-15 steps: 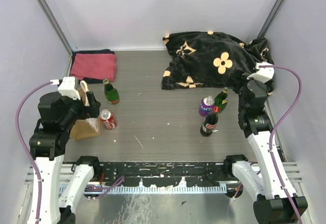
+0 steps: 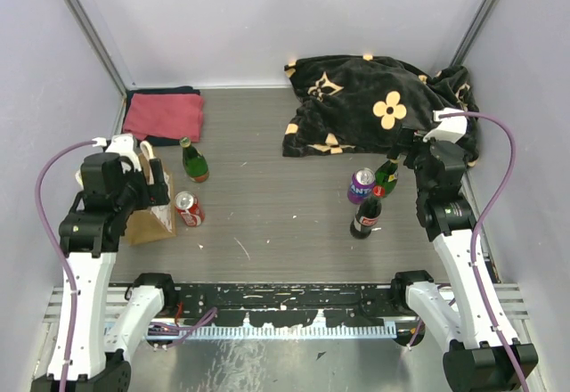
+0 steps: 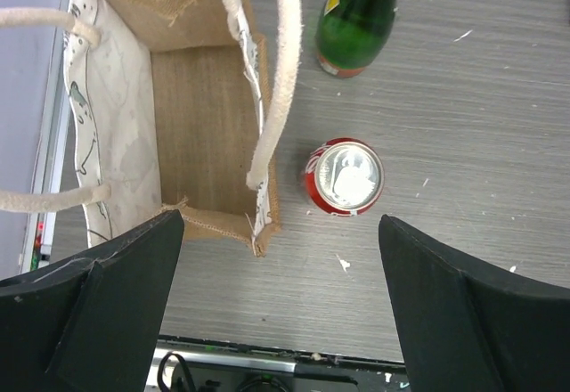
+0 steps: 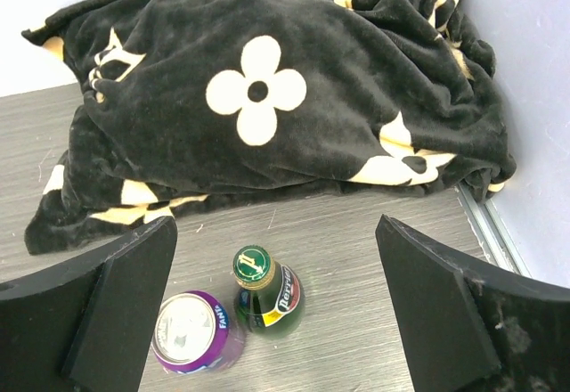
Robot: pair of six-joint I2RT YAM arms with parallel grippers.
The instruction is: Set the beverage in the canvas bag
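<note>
A small tan-brown canvas tote bag with white rope handles (image 3: 205, 116) stands open-mouthed at the left side of the grey wood-grain table (image 2: 267, 205), directly under the left gripper (image 3: 280, 223), whose black jaws are spread wide and hold nothing. A red soda can (image 3: 346, 176) stands just beside the bag, with a green glass bottle (image 3: 356, 18) beyond it. Across the table, the right gripper (image 4: 274, 224), equally wide and unladen, hovers above a purple soda can (image 4: 191, 330) and a green labelled bottle (image 4: 267, 294). A dark cola bottle with a red cap (image 2: 366, 214) stands near them. A black blanket with cream flowers (image 4: 267, 98) lies behind.
</note>
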